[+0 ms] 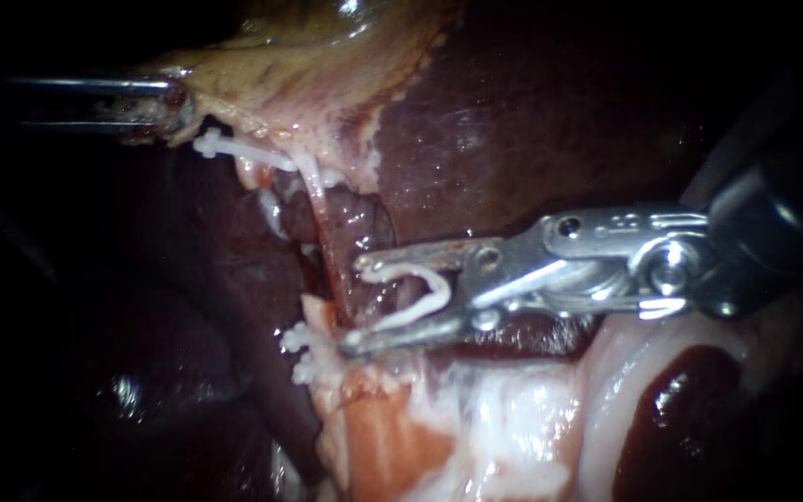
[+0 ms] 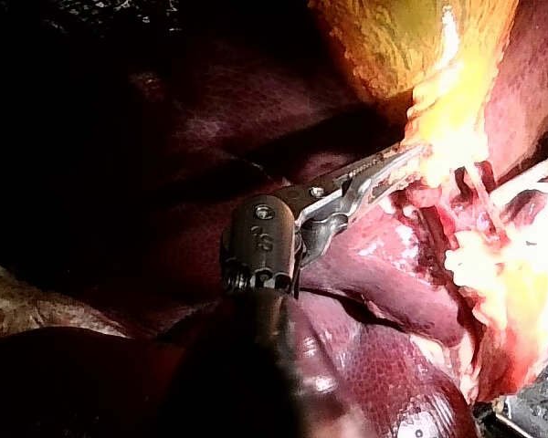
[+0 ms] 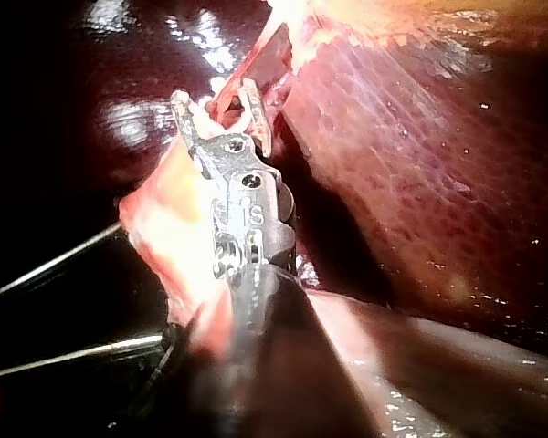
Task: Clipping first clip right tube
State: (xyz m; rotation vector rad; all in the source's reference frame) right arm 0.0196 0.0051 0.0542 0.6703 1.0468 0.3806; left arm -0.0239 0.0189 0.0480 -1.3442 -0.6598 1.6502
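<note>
Right tube (image 1: 325,237): reddish, stretched, at the very mouth of right instrument (image 1: 357,302) and seemingly not yet inside. Wide-spread jaws there, cradling an open white clip (image 1: 401,271), one leg along each. Likely to fire on nothing if squeezed now, or to bite only the near wall and leave the tube half sealed. Needs, by the look of it, a little more advance to carry both clip tips past the far wall; cannot tell from the right wrist view how deep the tips sit. Pushed on too low, liable to snag the other clips (image 1: 297,342) just beside the lower tip, or to dig into the pale tissue (image 1: 494,409) next to them; pushed too hard, liable to tear the tube or jab the liver (image 1: 532,112) behind. Farther out, off the liver's upper left edge, left instrument (image 1: 175,104) pinched on the rim of the gallbladder (image 1: 281,84), apparently lending tension. Slack tube and a crooked clip to be feared on any slip there.
</note>
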